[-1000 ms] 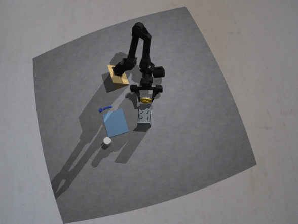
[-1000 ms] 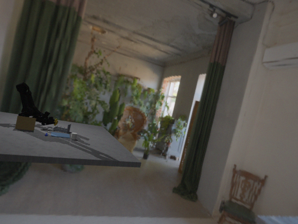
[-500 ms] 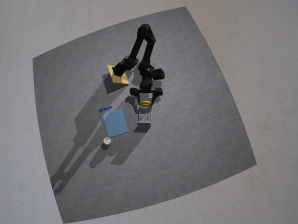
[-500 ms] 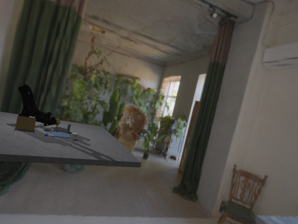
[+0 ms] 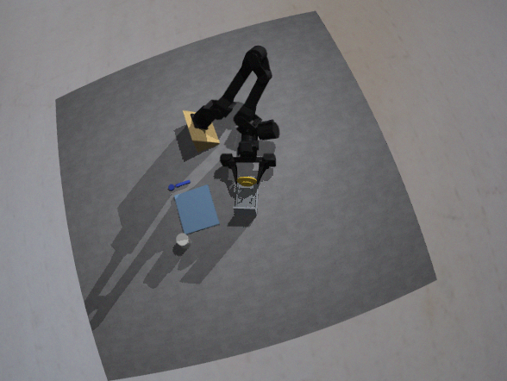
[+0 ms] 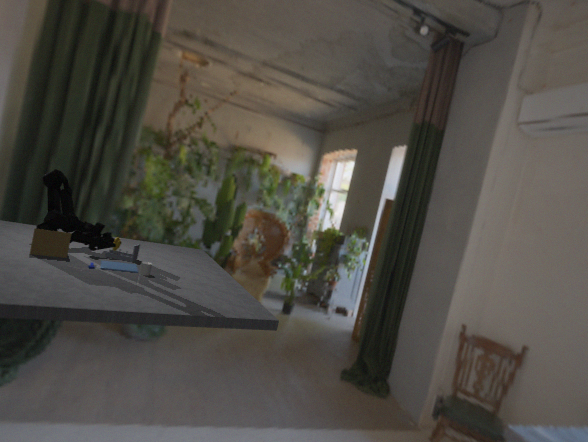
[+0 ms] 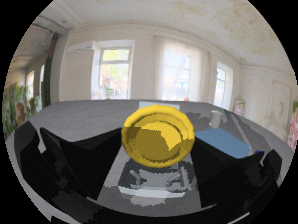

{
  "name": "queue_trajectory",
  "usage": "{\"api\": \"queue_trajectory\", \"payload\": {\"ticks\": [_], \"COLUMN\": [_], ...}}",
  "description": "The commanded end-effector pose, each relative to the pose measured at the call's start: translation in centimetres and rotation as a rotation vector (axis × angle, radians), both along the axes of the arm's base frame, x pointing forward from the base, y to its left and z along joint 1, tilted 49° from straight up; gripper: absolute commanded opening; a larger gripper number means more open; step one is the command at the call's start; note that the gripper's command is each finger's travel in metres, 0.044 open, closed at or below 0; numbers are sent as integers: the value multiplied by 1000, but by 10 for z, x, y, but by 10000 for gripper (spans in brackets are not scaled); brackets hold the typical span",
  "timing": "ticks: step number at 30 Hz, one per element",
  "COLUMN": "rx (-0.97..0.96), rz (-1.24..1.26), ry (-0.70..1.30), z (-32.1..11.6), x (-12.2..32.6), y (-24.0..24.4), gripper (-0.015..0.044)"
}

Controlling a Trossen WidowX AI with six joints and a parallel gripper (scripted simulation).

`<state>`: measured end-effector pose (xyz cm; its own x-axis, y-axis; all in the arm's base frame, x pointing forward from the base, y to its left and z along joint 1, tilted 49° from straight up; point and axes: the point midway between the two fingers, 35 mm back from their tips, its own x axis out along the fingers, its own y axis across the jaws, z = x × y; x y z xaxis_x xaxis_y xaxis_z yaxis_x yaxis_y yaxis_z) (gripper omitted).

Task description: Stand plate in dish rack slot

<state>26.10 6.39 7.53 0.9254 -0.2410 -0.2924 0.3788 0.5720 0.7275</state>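
Note:
The yellow plate (image 5: 247, 181) (image 6: 117, 243) (image 7: 158, 136) is held upright, its face toward the wrist camera. My gripper (image 5: 247, 180) (image 7: 158, 137) is shut on the plate, one finger at each side of its rim. The grey dish rack (image 5: 245, 209) (image 6: 136, 252) (image 7: 152, 192) stands on the table. In the top view the plate is over the rack's end nearer the arm. How high it is above the rails, and which slot it lines up with, I cannot tell.
A blue mat (image 5: 197, 209) (image 6: 119, 266) (image 7: 223, 142) lies beside the rack. A white cup (image 5: 182, 240) (image 6: 145, 269) (image 7: 216, 118) stands by its corner. A blue spoon-like utensil (image 5: 183, 184) lies near the mat. A tan block (image 5: 206, 137) (image 6: 50, 243) is by the arm.

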Motion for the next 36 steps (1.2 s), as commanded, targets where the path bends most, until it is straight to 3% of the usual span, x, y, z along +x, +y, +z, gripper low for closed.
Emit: {"api": "queue_trajectory", "payload": {"ticks": [1,15,30,36], "rx": [2,-4,0,0], "rz": [0,6,2,2], "ry": [2,8,5,5], "z": [-9,-7,-7,-7], "x": [0,-1,0,0], "y": [9,6,6,6], "gripper": [0,0,394,400]}}
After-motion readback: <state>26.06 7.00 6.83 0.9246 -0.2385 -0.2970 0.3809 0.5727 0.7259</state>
